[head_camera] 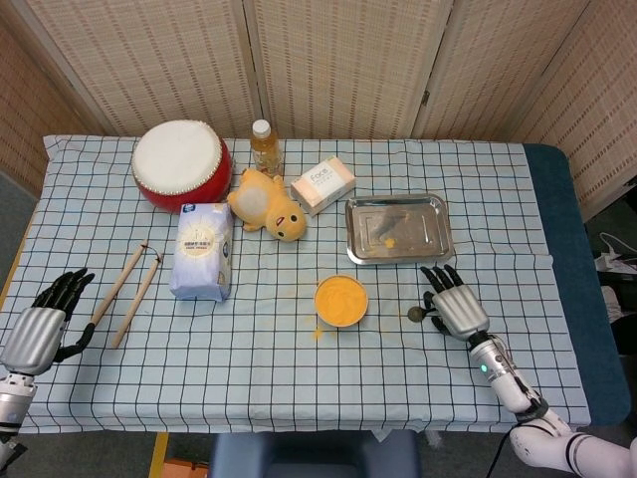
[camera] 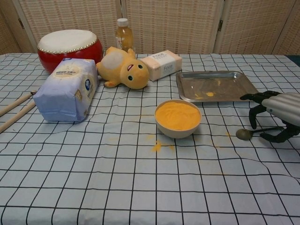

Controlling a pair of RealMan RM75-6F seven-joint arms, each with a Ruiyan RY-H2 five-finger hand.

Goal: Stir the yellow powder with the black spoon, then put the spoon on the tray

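The black spoon (camera: 244, 134) lies on the checked cloth right of the bowl of yellow powder (camera: 178, 116), its bowl end (head_camera: 415, 314) pointing at the powder bowl (head_camera: 341, 301). My right hand (camera: 276, 112) arches over the spoon's handle, fingers on the far side and thumb on the near side, not closed on it. In the head view this hand (head_camera: 454, 306) hides the handle. The steel tray (head_camera: 431, 246) sits just behind, with a speck of yellow powder in it. My left hand (head_camera: 40, 330) rests at the table's left edge, holding nothing, fingers apart.
Spilled powder (camera: 157, 146) dots the cloth in front of the bowl. A tissue pack (head_camera: 202, 251), two drumsticks (head_camera: 129, 286), a red drum (head_camera: 180, 163), a plush toy (head_camera: 269, 205), a bottle (head_camera: 264, 145) and a small box (head_camera: 323, 183) fill the left and back.
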